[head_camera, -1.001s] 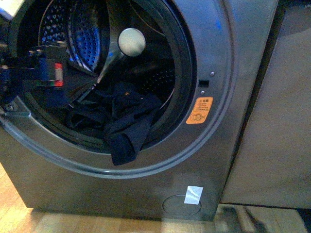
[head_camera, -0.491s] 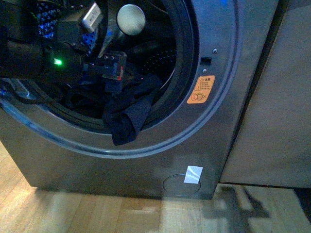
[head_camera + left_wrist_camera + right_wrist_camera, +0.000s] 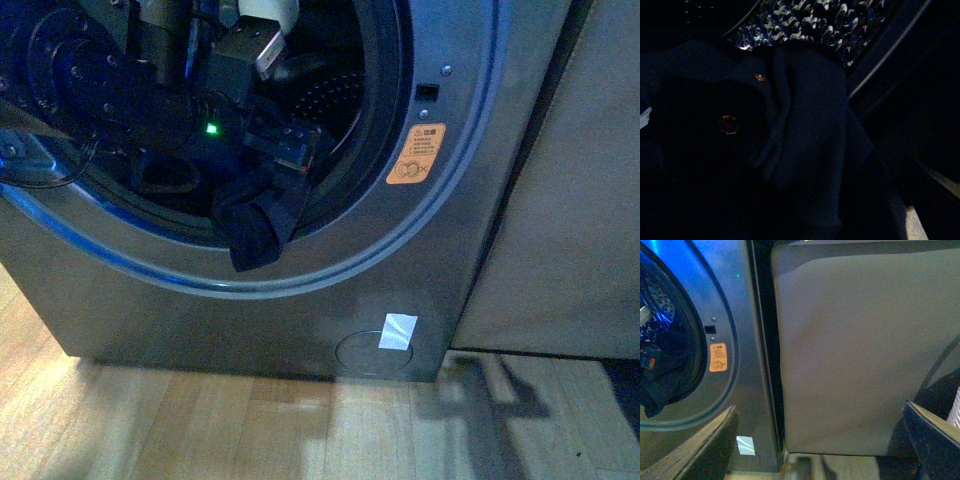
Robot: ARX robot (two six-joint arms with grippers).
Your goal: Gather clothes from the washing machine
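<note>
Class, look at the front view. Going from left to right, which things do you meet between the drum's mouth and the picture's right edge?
clothes → orange sticker → grey panel

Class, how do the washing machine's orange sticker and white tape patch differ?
The orange sticker carries printed symbols; the white tape patch is blank. The sticker sits beside the porthole rim, the patch low near the floor. Both sit on the grey washing machine.
</note>
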